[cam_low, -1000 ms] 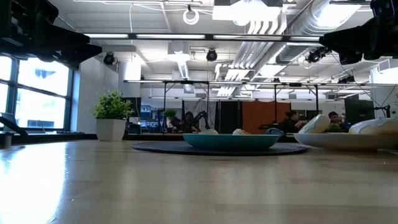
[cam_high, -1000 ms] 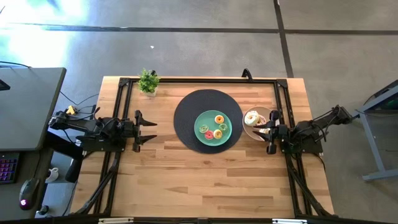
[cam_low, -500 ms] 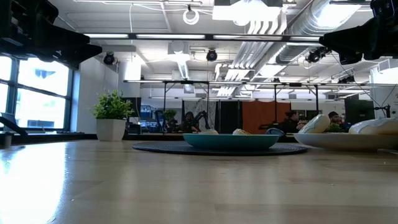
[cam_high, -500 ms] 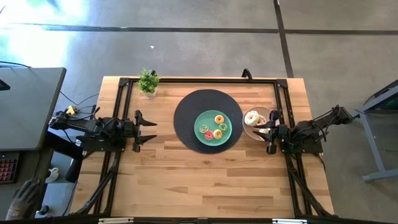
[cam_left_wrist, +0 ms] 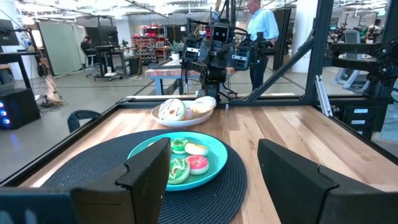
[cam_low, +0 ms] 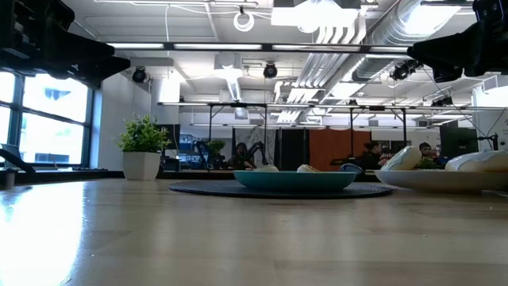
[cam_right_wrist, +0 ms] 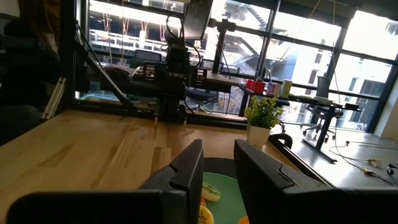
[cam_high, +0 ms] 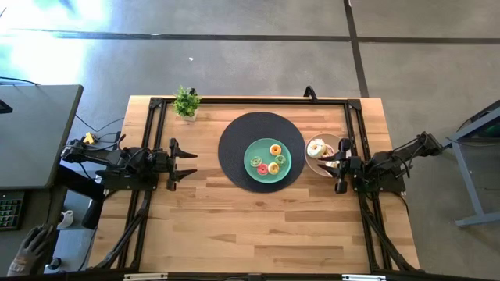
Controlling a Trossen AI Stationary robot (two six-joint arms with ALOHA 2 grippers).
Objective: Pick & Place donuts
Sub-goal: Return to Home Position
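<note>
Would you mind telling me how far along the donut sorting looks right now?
Done: a big white donut and others lie in the tan bowl. In hand: nothing; the left pincer and right pincer are open, empty, at the table edges. Left, perhaps: small donuts on the teal plate.

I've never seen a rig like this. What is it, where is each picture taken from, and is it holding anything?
This is a robot: two dark arms, one at each end of a wooden table, each ending in a two-finger gripper. One picture looks straight down from above, one looks level across the tabletop, and two come from cameras on the wrists, peering past each arm's own fingers. The left gripper and the right gripper are both open and hold nothing. In the middle, a teal plate on a dark round mat carries several small donuts. Next to it, by the right gripper, a tan bowl holds larger donuts. A small potted plant stands near one edge.
</note>
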